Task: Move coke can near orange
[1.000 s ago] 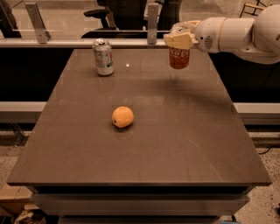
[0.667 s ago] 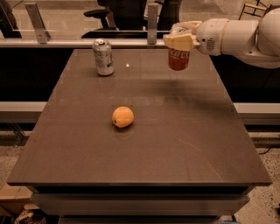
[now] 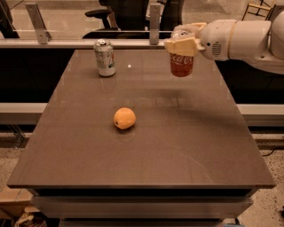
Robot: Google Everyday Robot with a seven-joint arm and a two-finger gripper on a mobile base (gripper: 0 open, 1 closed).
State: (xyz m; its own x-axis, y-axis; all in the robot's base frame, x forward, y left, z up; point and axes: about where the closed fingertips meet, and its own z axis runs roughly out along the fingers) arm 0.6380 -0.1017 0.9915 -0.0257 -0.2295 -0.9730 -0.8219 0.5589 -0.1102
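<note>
**Op:** Quick check, where's the gripper?

**Ann:** Your gripper [image 3: 182,46] is up over the far right part of the table [image 3: 177,150], clenched on the coke can [image 3: 182,66]. The can hangs upright in the air, off the surface. There's a soft shadow on the tabletop below it.

**Op:** Can you see the whole can?

**Ann:** No. The tan finger [image 3: 177,45] crosses the upper part, so you only get the red lower body, a strip of white script and a bit of the silver top. The other finger is behind the can and hard to make out.

**Op:** And the arm?

**Ann:** Your white arm [image 3: 242,39] comes in from the right and is cut off at the frame edge.

**Op:** Orange?

**Ann:** The orange [image 3: 124,118] sits on the table left of centre, well apart from the can and nearer the camera. It's fully in view.

**Op:** Anything else?

**Ann:** A silver-white can [image 3: 104,57] stands upright at the far left of the table. Its markings are too small to read. Behind the table there's a rail with a metal post [image 3: 154,20] and a dark chair [image 3: 116,12] cut off at the top. The table base is cropped at the bottom.
</note>
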